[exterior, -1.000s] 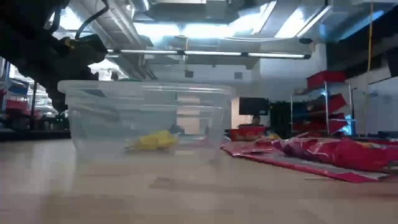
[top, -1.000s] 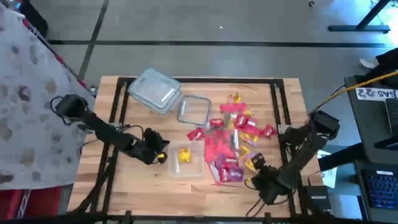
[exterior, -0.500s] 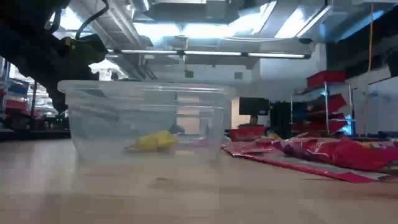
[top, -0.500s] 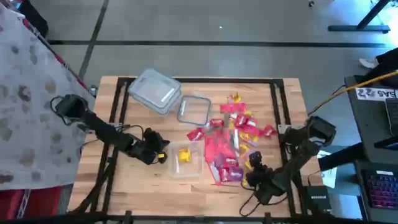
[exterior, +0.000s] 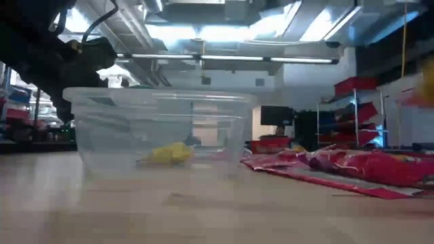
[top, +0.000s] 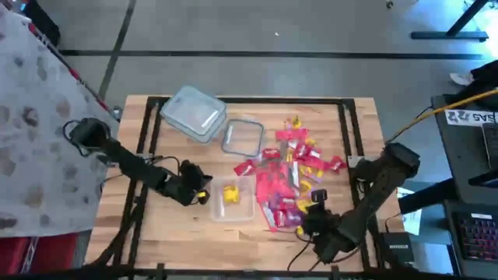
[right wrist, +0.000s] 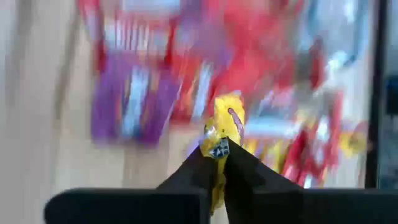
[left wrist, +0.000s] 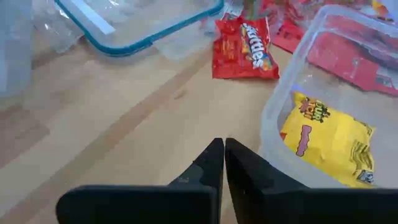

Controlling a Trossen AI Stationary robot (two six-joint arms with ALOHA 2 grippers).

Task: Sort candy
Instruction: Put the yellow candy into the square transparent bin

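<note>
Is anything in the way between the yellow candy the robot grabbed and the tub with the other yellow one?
The right gripper holds a yellow candy. Only the low pile of red candy lies between it and the open-topped tub.

This is a lab or workshop, not a home. A wooden table [top: 179,222] stands on a bare grey floor [top: 257,74], with a keyboard [top: 475,233] and a yellow cable [top: 436,110] at a workstation just right of it. Across the table, the low view shows an open industrial ceiling with strip lights [exterior: 203,58] and ducts, metal shelving [exterior: 352,115] holding red bins [exterior: 356,86] at the far right, and a dark monitor [exterior: 277,115] in the far middle.
</note>
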